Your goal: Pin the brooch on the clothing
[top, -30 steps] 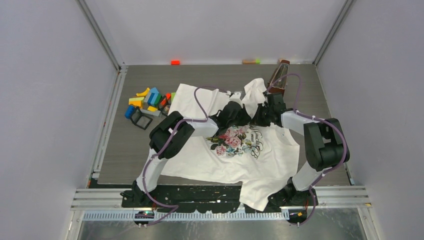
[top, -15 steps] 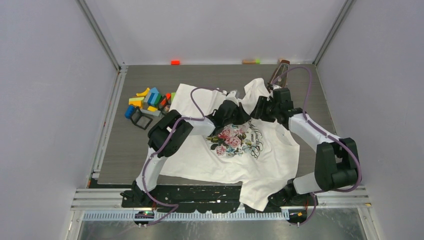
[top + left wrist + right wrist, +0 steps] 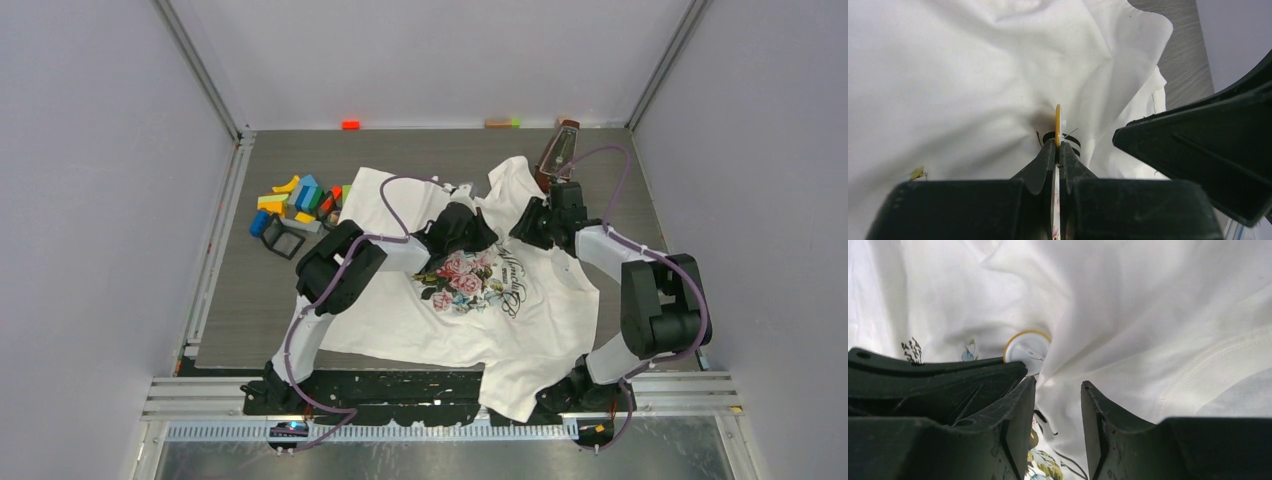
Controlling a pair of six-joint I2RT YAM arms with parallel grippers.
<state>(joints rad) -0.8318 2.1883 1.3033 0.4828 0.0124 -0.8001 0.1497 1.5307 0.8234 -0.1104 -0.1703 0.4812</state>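
The clothing [image 3: 470, 320], a white T-shirt with a rose print, lies spread on the table; its cloth is bunched near the collar. My left gripper [image 3: 1058, 144] is shut on the brooch [image 3: 1057, 120], a thin disc with a yellow rim seen edge-on, pressed into a pucker of the cloth. In the right wrist view the brooch [image 3: 1027, 354] shows as a white round face with a yellow edge, half behind the left gripper's finger [image 3: 948, 380]. My right gripper [image 3: 1058, 385] stands open just beside it, over a fold of the clothing [image 3: 1128, 315], gripping nothing. Both grippers, left [image 3: 478, 232] and right [image 3: 527, 226], meet at the shirt's upper chest.
A pile of coloured blocks [image 3: 298, 198] and two black frames [image 3: 283, 240] lie left of the shirt. A brown wooden object [image 3: 557, 150] stands at the back right, close to the right wrist. Small orange [image 3: 350, 124] and green [image 3: 503, 122] pieces sit along the back wall.
My right gripper has gone from shut to open and drawn slightly back from the brooch, its elbow swinging out and back. The left gripper has stayed still, shut on the brooch.
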